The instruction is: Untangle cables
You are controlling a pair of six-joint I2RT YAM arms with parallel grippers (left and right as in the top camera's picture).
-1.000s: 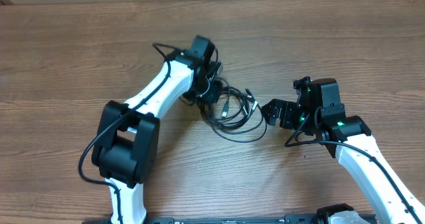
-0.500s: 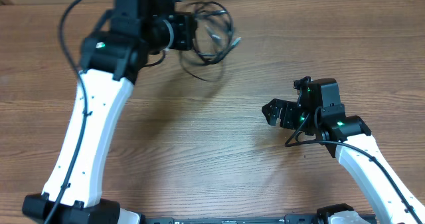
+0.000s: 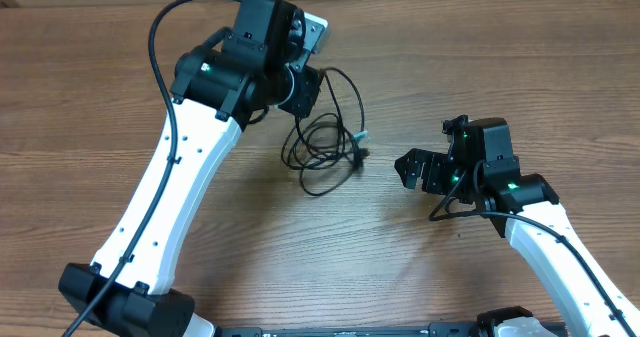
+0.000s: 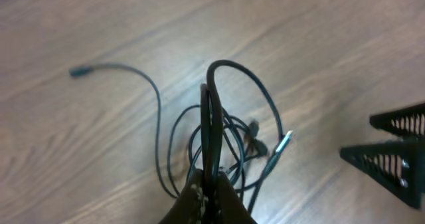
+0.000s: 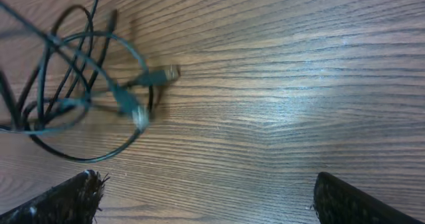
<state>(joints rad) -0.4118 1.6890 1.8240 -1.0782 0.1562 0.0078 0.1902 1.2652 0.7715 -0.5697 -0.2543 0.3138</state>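
Note:
The cables (image 3: 325,142) are a tangle of thin black cords with small plugs, hanging in loops from my left gripper (image 3: 303,90) down to the wooden table. The left gripper (image 4: 211,187) is shut on the cables (image 4: 219,127), pinching several strands between its fingers. One loose end with a plug (image 4: 81,71) trails to the left on the table. My right gripper (image 3: 410,167) is open and empty, to the right of the tangle. In the right wrist view the cables (image 5: 73,84) lie at upper left, ahead of the open right gripper (image 5: 206,197), with a metal plug (image 5: 169,72) pointing right.
The wooden table (image 3: 500,67) runs under everything. The right gripper's fingers (image 4: 392,151) show at the right edge of the left wrist view. The left arm (image 3: 170,197) spans the left half of the table.
My left gripper lifted the cable bundle off the table and swung it back left, then came down toward the centre; the cables now hang lower and touch the table. The right arm has not moved.

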